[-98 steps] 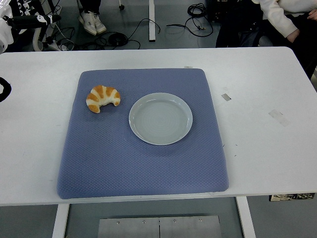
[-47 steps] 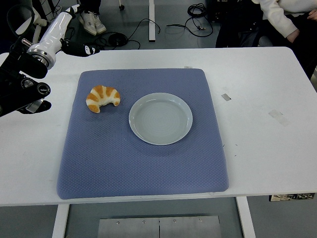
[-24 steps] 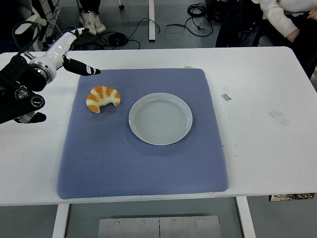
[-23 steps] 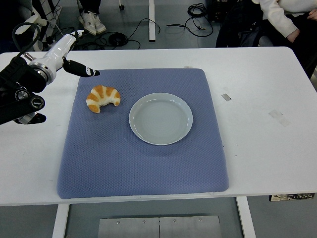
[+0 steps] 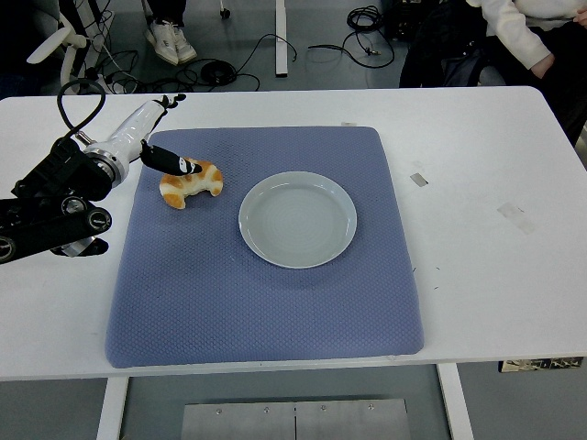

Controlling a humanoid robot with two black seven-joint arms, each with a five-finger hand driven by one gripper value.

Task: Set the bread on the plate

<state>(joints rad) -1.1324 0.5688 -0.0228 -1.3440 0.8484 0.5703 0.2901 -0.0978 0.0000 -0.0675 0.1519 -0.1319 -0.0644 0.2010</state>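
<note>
A croissant [image 5: 191, 183] with orange and cream stripes lies on a blue quilted mat [image 5: 264, 302], just left of the empty pale plate [image 5: 297, 219] and apart from its rim. The left hand [image 5: 151, 137] reaches in from the left of the plate and hangs over the croissant's left end with its fingers spread and holding nothing, one dark finger [image 5: 172, 163] stretched across the top of the bread. A person's pale sleeve [image 5: 515, 32] shows well beyond the plate, past the far right of the white table [image 5: 495, 165].
</note>
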